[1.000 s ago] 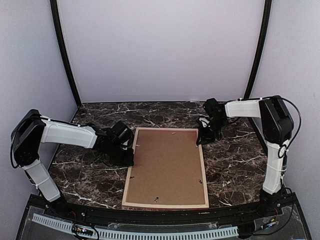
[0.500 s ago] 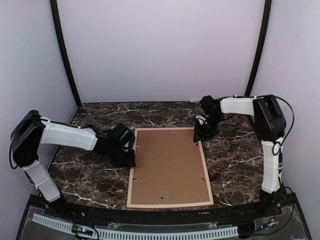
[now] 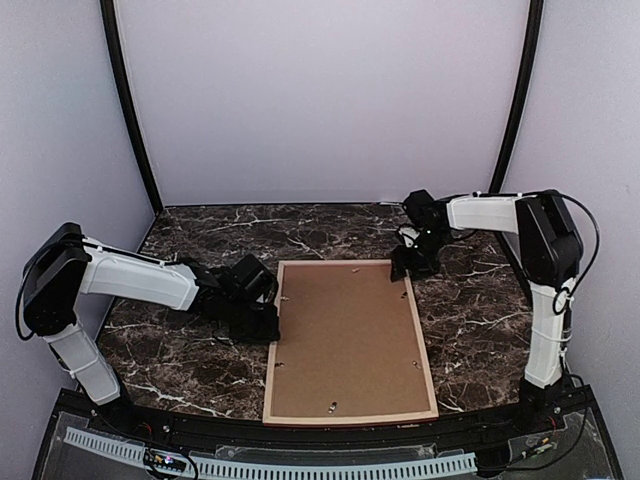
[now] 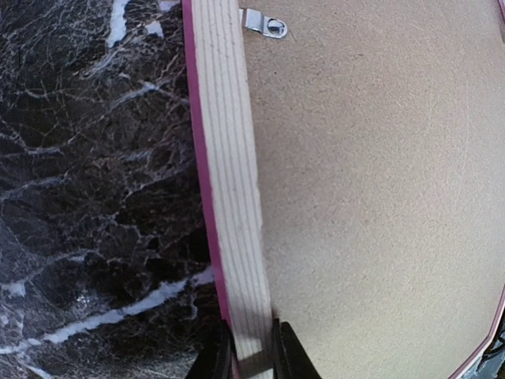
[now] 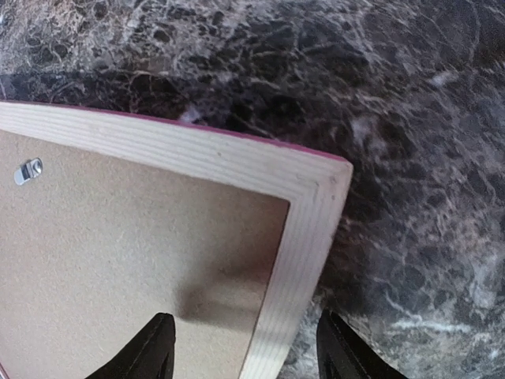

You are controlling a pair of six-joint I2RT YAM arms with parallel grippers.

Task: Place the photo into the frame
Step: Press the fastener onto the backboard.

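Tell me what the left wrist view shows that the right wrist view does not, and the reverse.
Only the left wrist view shows the left gripper shut on a long side rail of the frame, seen from the back. Only the right wrist view shows a corner of the frame, with the right gripper open and one finger on either side of the rail. Both views show the pale wood rail with its pink edge, the brown backing board, a metal clip on it, and the dark marble table.

A lab booth: plain lilac walls enclose marble table.
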